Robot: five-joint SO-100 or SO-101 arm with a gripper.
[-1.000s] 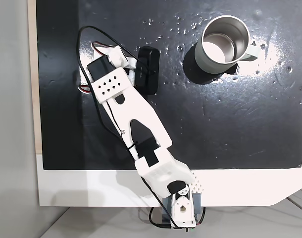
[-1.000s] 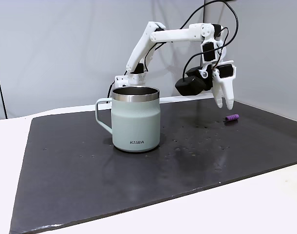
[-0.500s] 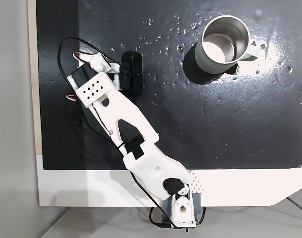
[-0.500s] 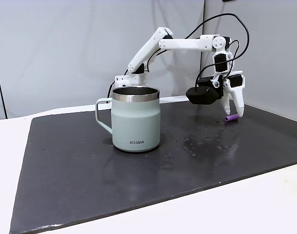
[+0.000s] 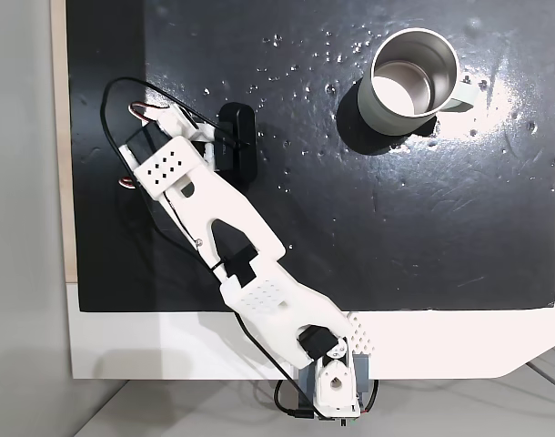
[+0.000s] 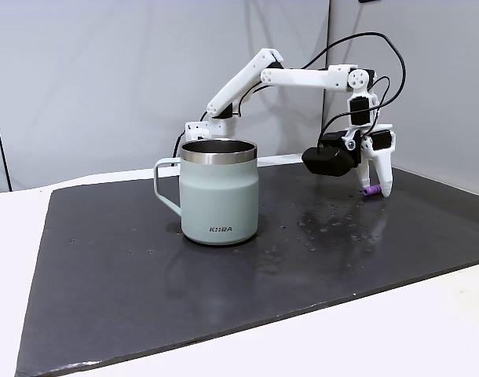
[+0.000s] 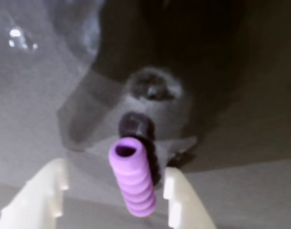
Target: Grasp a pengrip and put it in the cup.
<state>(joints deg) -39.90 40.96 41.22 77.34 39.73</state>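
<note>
The hand (image 7: 116, 195) is coming down lower than half a second ago and is now straddling the purple pengrip (image 7: 132, 176) on the counter (image 6: 224, 275), its white fingers (image 7: 181, 198) spread wide on either side without touching it, so closing looks like the next step. The cup (image 6: 219, 191) is standing well apart, upright, and its steel inside (image 5: 407, 84) is looking empty

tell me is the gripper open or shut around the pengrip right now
Open. In the wrist view the two white fingers stand either side of the purple pengrip with gaps showing; it lies on the black mat, not yet clamped.
</note>
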